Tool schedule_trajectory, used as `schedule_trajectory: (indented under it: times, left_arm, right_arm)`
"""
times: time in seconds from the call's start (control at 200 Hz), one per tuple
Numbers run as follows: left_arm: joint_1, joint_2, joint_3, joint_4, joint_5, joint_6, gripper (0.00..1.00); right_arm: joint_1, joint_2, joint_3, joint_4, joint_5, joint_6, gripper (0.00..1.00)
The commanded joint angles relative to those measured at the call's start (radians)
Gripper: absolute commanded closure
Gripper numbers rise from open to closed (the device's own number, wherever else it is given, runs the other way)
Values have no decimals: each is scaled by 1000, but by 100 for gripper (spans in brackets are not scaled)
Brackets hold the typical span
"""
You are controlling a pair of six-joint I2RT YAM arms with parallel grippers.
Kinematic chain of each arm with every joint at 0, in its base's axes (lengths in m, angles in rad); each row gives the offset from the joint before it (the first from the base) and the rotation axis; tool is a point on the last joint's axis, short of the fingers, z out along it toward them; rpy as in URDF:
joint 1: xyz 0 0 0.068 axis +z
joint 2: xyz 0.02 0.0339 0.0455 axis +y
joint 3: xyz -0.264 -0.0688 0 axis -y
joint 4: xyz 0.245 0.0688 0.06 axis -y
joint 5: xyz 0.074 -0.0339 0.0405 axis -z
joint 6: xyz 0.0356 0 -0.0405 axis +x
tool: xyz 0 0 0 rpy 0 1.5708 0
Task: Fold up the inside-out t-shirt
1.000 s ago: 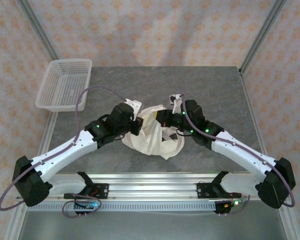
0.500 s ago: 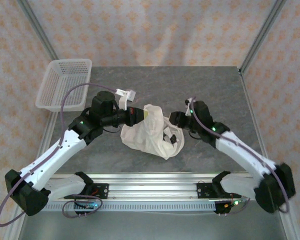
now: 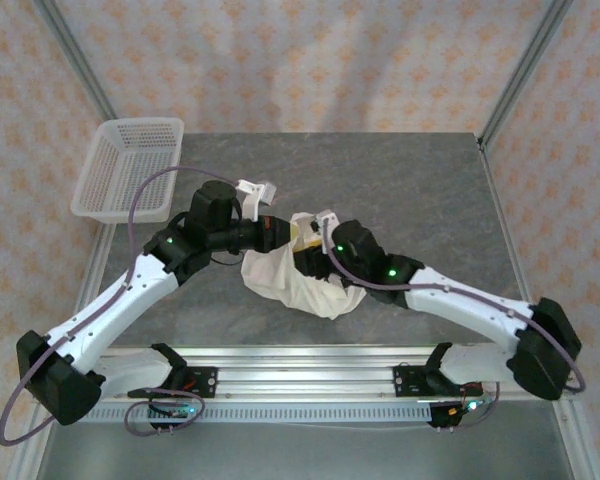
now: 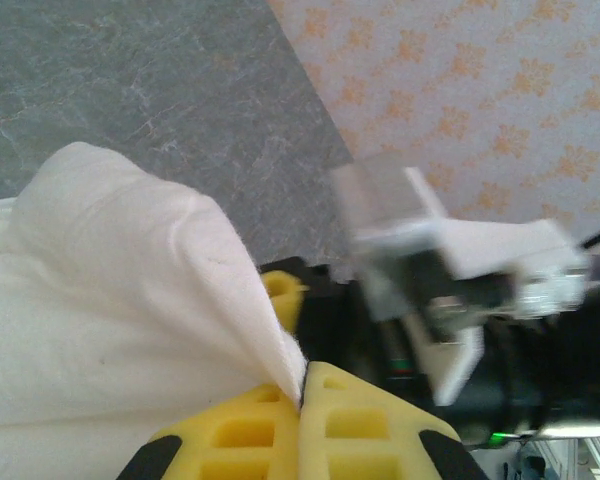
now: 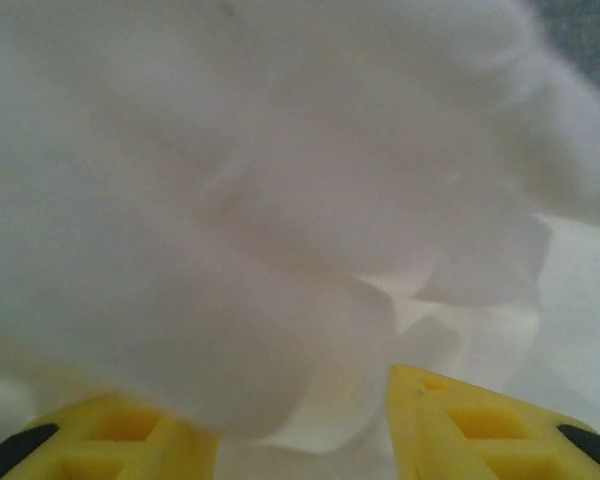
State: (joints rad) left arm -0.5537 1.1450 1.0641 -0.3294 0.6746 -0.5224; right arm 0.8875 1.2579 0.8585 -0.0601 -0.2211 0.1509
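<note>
- Yellow fingers (image 4: 370, 425) of the left gripper (image 4: 302, 392) are pressed together on a thin folded edge of the inside-out t-shirt (image 4: 110, 300). The cloth rises from the pinch in a taut ridge.
- From above, the left gripper (image 3: 278, 229) meets the upper left side of the garment, with its arm reaching in from the left.
- The right gripper (image 5: 290, 425) has its two yellow fingers (image 5: 480, 425) well apart. Soft, blurred cloth bulges down into the gap, and the jaws are not closed on any of it.
- In the overhead view the right gripper (image 3: 307, 258) is pushed into the middle of the fabric from the right, just beside the left one.
- The inside-out t-shirt (image 3: 278, 276) is a bunched, off-white heap near the middle of the grey table (image 3: 420, 190), lifted at its top between the two tools and sagging toward the near edge.
- A white mesh basket (image 3: 130, 168) sits at the far left corner, well apart from the shirt and overhanging the table's left edge.
</note>
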Motion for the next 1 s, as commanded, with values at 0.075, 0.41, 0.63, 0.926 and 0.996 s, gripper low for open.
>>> schedule_trajectory:
  times: [0.075, 0.41, 0.63, 0.926, 0.996]
  left_arm:
    - [9, -56, 21, -62, -16, 58, 100]
    - [66, 139, -1, -275, -562, 212, 99]
    - [68, 81, -91, -97, -461, 149, 43]
    - [-38, -353, -238, -4, -409, 266, 33]
    - [-125, -370, -238, 18, -410, 298, 35]
  right_arm:
    - [5, 75, 88, 24, -55, -67, 91]
    - [0, -239, -78, 201, -337, 166, 100]
    - [-59, -315, -123, 251, -203, 265, 100]
    - [-124, -236, -105, 217, -135, 331, 100]
    - [-125, -222, -94, 218, -147, 335, 100]
